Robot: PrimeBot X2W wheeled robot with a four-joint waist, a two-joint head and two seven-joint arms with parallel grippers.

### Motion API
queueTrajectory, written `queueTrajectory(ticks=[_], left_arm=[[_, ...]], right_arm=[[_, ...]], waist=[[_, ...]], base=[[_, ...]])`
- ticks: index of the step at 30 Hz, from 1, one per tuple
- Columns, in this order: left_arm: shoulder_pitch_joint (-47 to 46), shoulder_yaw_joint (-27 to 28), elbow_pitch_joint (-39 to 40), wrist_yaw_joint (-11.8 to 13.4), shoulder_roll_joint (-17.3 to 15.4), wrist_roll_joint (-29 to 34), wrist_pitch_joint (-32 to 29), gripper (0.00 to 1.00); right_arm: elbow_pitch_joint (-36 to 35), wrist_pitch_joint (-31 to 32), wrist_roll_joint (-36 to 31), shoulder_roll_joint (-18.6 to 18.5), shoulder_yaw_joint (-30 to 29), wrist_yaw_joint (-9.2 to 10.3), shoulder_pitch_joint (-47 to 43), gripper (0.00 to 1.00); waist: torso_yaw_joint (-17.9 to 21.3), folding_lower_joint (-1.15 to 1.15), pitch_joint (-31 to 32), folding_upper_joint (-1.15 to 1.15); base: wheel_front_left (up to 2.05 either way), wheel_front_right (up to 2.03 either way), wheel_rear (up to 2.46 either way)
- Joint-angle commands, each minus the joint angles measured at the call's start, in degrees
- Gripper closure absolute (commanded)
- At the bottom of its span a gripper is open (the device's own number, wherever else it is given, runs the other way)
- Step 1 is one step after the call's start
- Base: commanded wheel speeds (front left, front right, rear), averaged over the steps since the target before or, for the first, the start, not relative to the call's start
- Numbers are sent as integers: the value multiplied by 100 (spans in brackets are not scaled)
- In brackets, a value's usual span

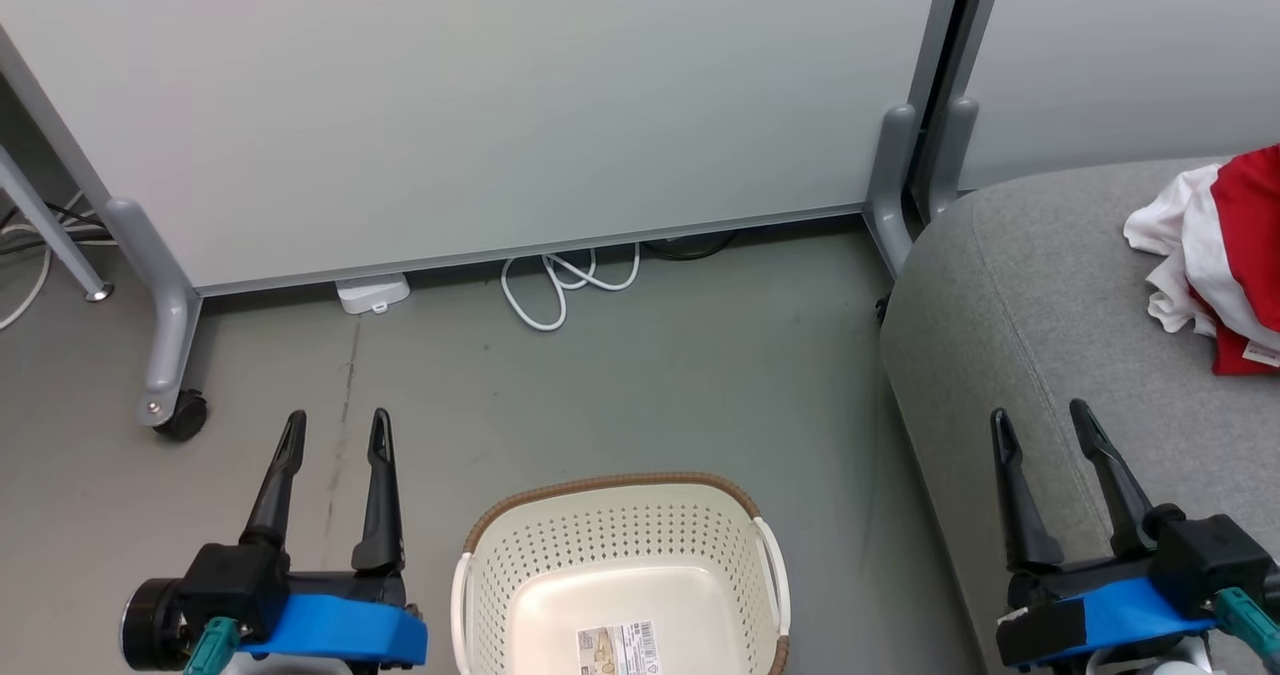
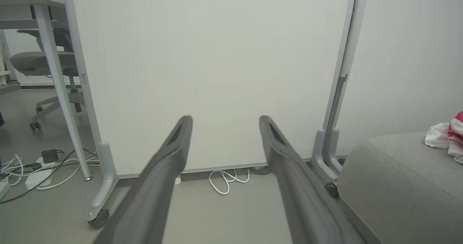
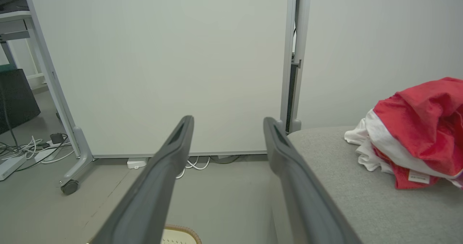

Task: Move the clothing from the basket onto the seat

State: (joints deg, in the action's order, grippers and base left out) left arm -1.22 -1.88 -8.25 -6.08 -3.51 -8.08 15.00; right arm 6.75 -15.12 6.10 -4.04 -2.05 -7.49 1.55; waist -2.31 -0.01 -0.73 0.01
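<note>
1. Head view, lower centre: we see the basket (image 1: 620, 530) standing on the grey floor (image 1: 700, 375); it is cream-white with perforated walls, a brown woven-look rim and white side handles; a barcode sticker (image 1: 618, 648) sits on its inside bottom, with print too small for us to read.
2. At the right edge of that view the clothing (image 1: 1225, 255) lies heaped on the seat (image 1: 1020, 285), well apart from the basket; it is bright red fabric crumpled together with white panels; a small white label (image 1: 1262, 355) shows at the lower edge of the heap, and even in the right wrist view we cannot make out its writing.
3. The seat is a grey woven cushion with a rounded corner and a stitched seam, filling the right side of the frame just beside the basket.
4. Our left gripper (image 1: 338, 420) is at the lower left, over the floor beside the basket; its fingers stand apart with nothing between them.
5. Our right gripper (image 1: 1040, 413) is at the lower right, over the seat's near part; its fingers are likewise spread and hold nothing.
6. Across the top stands a pale partition panel (image 1: 480, 105) on castered feet; a white cable (image 1: 560, 285) is looped on the floor at its base.
</note>
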Motion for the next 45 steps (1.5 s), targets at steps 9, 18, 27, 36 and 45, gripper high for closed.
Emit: queueTrajectory(ticks=[9, 18, 27, 36, 45], left_arm=[[91, 167, -101, -86, 53, 95, 27, 0], [53, 172, -210, -79, 55, 152, -4, 100], [108, 221, -445, -83, 64, -392, -186, 100], [32, 292, -446, -91, 64, -1397, -425, 100], [-49, 370, -457, -100, 63, -2395, -666, 100]], right_arm=[[208, -4, -39, 88, 79, 0, -43, 0], [304, 1, -32, 87, 81, 0, 7, 100], [545, 176, 517, 94, 23, 0, -5, 100], [546, 414, 1533, 96, -26, 0, 45, 100], [561, 657, 2542, 99, -82, 0, 112, 100]], waist=[[-90, 1, 50, -1], [-137, 1, 29, -1], [-123, 2, 30, -1], [-97, 2, 32, -1], [-67, 1, 34, -1]], base=[[0, 0, 0], [0, 0, 0], [0, 0, 0], [0, 0, 0], [0, 0, 0]])
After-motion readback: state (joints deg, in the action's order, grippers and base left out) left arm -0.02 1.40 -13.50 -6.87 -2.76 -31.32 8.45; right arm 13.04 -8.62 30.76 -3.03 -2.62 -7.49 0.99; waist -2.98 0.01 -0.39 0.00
